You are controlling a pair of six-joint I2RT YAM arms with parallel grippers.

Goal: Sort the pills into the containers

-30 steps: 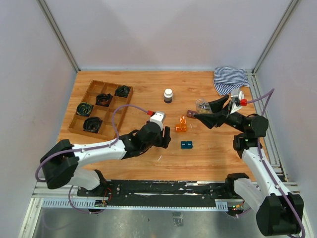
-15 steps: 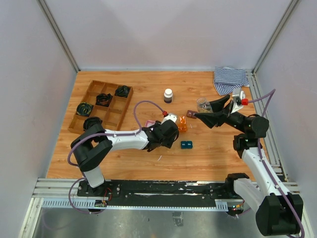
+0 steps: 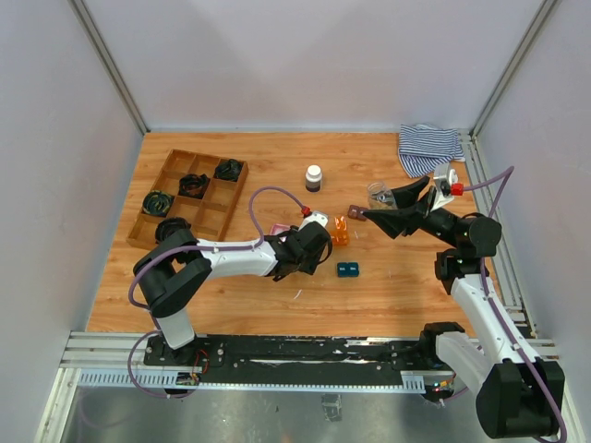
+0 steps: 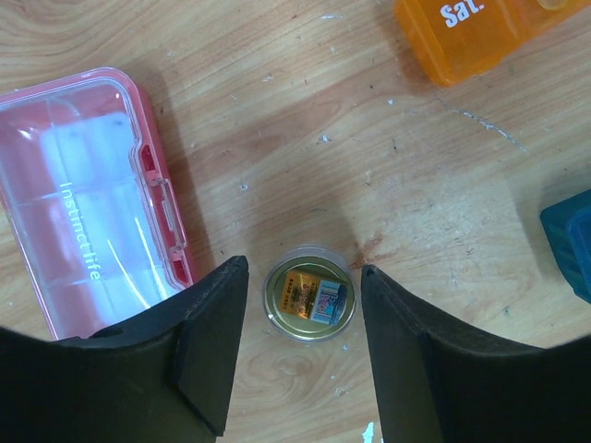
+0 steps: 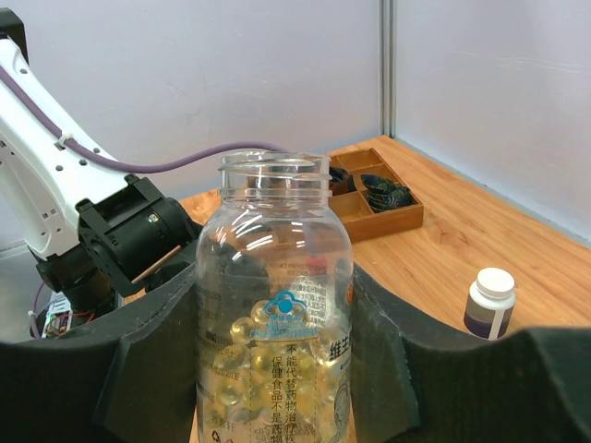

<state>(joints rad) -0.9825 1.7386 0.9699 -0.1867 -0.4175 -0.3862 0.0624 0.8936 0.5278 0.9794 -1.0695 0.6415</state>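
Note:
My left gripper (image 4: 303,269) is open and low over the table (image 4: 416,175), its fingers either side of a round gold bottle lid (image 4: 310,295) without touching it; in the top view it (image 3: 312,244) is at the table's middle. The translucent pink case (image 4: 88,203) lies shut just left of it. The orange case (image 4: 480,32) and the teal case (image 4: 572,242) lie to the right. My right gripper (image 5: 275,351) is shut on an open clear bottle (image 5: 277,277) of yellow softgel pills and holds it upright above the table (image 3: 377,195). A small brown case (image 3: 355,210) lies near it.
A small white-capped dark bottle (image 3: 314,177) stands at the back middle. A wooden compartment tray (image 3: 205,218) with black coils sits at the left. A striped cloth (image 3: 429,148) lies in the back right corner. Walls enclose the table on three sides.
My left arm has swung right toward the table's middle, bringing its open gripper down over the gold lid by the pink case. The right arm with the bottle has barely moved.

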